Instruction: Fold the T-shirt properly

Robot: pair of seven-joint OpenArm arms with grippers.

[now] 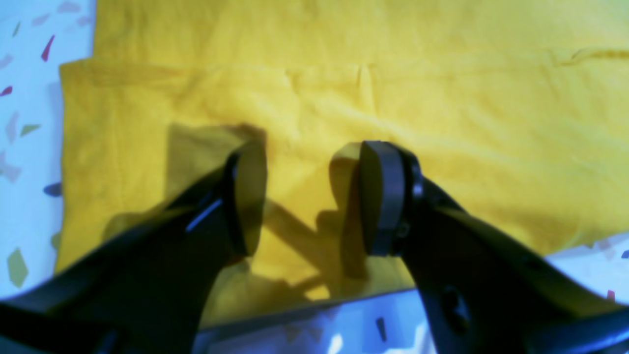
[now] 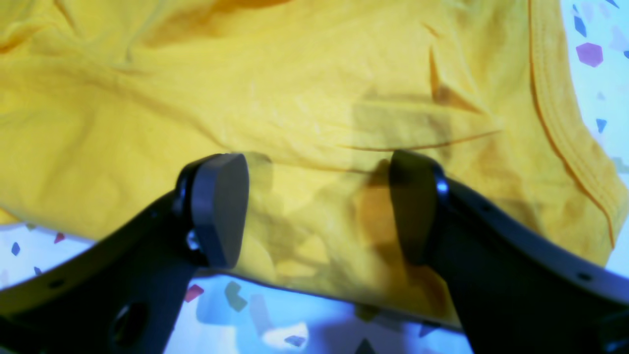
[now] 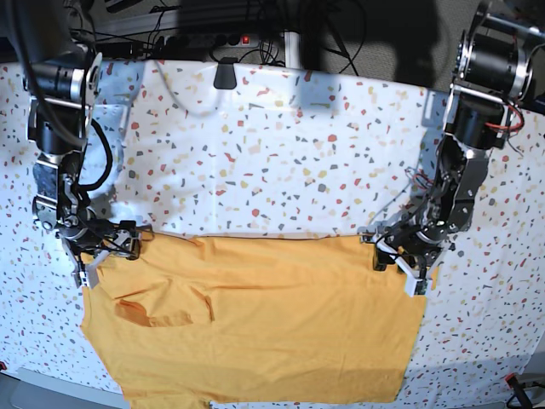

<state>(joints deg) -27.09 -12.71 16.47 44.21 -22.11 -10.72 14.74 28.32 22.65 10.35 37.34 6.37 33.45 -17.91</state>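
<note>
Left gripper (image 1: 307, 196) jaws apart, nothing clamped, poised over a folded edge of the T-shirt (image 1: 344, 108). Right gripper (image 2: 319, 211) also spread wide, empty, over wrinkled fabric near the ribbed hem. No readable brand, label or writing on anything. In the base view both grippers sit at the shirt's far corners; T-shirt (image 3: 255, 324) lies on the near half of the table, mostly flat, one sleeve folded in. Surface: white speckled tablecloth (image 3: 281, 162). Behind it, dark cables and equipment along the far edge.
</note>
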